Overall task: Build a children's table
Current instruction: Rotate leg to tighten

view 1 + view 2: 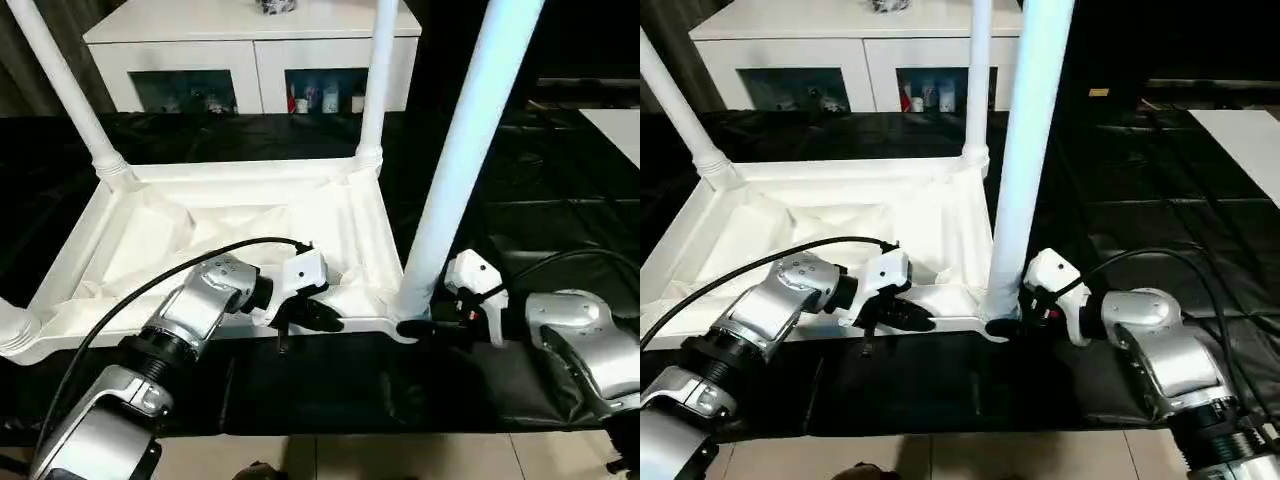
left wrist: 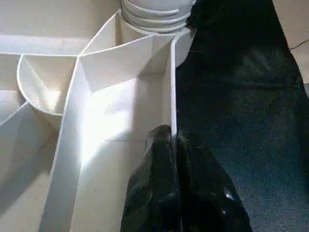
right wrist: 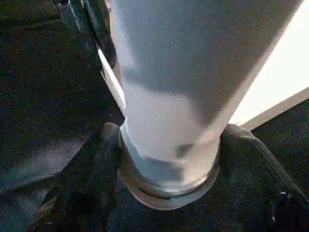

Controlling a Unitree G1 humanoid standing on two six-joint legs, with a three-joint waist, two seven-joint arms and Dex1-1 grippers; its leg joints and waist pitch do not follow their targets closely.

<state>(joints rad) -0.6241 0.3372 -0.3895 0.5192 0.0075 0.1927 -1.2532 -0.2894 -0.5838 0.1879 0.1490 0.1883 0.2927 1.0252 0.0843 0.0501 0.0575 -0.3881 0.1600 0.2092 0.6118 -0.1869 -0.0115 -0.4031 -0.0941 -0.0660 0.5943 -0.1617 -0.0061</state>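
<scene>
Right pincer (image 3: 166,159) has its two black fingers (image 3: 96,164) spread around the base of the near-right leg (image 1: 470,140), one on each side of the tube just above the socket collar; they look pressed against it, though contact on the far finger is hard to confirm. That leg stands upright in the near-right corner socket (image 1: 400,325) of the children's table (image 1: 240,235), leaning slightly.

Left pincer (image 2: 174,159) is closed tight, fingers (image 2: 149,188) pinching the thin front rim wall of the upside-down table top, near the right end of the near edge and to the left of the gripped leg. One finger sits inside the rim, the other outside over the counter.

Table top lies inverted on the black-covered counter (image 1: 560,200), ribbed underside up, diagonal braces meeting near the centre. Two more legs are in place: far-left leg (image 1: 65,85) and far-right leg (image 1: 378,75), both rising out of the top of the head views. The near-left corner socket (image 1: 12,335) sits at the edge of the left eye view; what it holds cannot be read.

A black cable (image 1: 190,260) arcs over the left silver forearm (image 1: 190,310), crossing in front of the table's ribs. Right forearm (image 1: 1160,345) lies on the counter right of the leg.

Behind the counter stands a white cabinet (image 1: 250,50) with glass doors and small items inside. Pale floor tiles (image 1: 400,455) run along the near edge.
</scene>
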